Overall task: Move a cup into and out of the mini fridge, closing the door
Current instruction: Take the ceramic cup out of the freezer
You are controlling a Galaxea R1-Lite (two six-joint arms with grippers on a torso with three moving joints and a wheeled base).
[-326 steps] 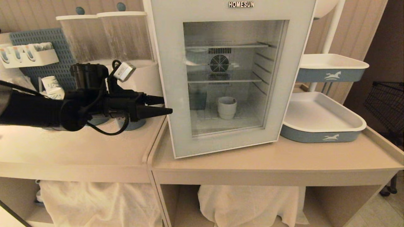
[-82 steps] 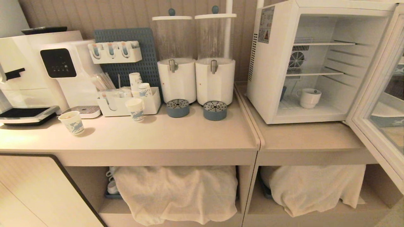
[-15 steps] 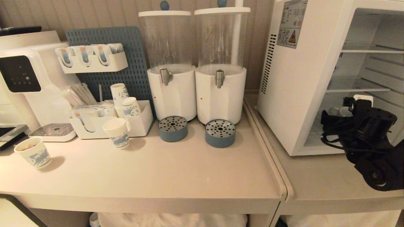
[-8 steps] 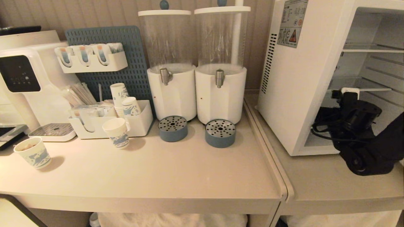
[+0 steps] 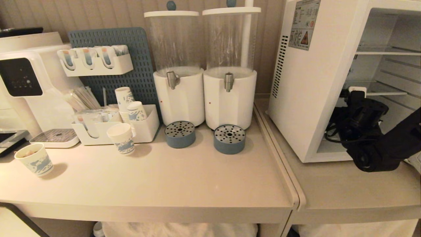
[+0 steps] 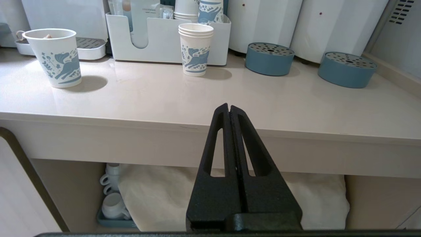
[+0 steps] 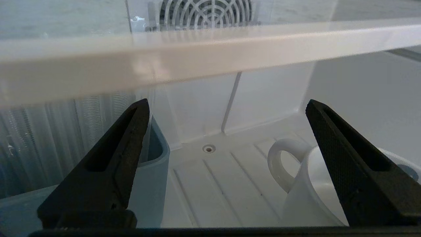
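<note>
Now that the right pincer [image 7: 227, 108] has advanced into the mini fridge [image 5: 309, 82], jaws spread wide and empty, we find the cup [image 7: 306, 191] beside one finger (ungrasped); left pincer [image 6: 229, 110] shut.

You're getting warm, dim amber light in the head view, with soft shadows beside each paper cup [image 5: 33, 159] on the desk [image 5: 158, 184]. The right wrist view is cooler, and the fridge shelf edge [image 7: 210, 56] up close is blurred and glary.
</note>
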